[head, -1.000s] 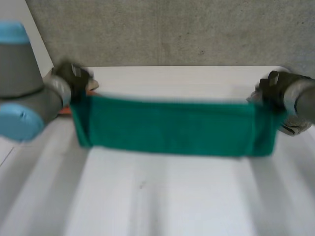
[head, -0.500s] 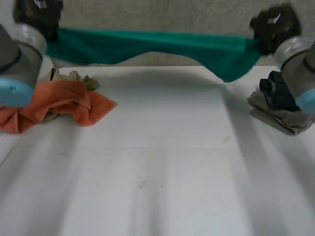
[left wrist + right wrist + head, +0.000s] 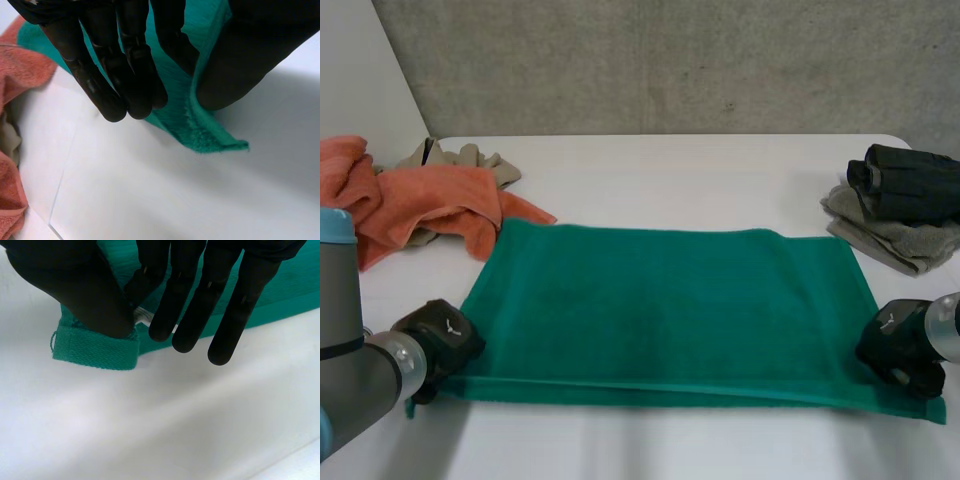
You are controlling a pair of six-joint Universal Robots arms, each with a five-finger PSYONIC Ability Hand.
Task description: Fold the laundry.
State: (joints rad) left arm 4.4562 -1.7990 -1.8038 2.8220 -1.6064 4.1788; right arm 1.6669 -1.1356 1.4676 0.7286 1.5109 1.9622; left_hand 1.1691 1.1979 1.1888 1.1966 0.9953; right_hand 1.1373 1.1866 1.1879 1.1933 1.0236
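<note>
**Both hands pinch the near corners of a green towel spread out on the table**

A green towel (image 3: 670,300) lies flat across the middle of a white table (image 3: 670,165), in a single layer, with its near edge held slightly up and curled.

Beyond the towel's far left corner sits a crumpled orange cloth (image 3: 420,205) over a beige one (image 3: 470,157). At the towel's near left corner the left hand (image 3: 440,340) has nearly straight fingers on one side of the cloth and the thumb on the other, pinching the corner. At the near right corner the right hand (image 3: 898,345) does the same, thumb pressing the corner against straight fingers. Beyond the towel's far right corner a dark folded item (image 3: 910,182) rests on a grey cloth (image 3: 895,235).

To finish spreading it well, I judge both corners should be set down level on the table and let go together, so the towel does not drag.

Both thumbs cover the exact points of contact.
</note>
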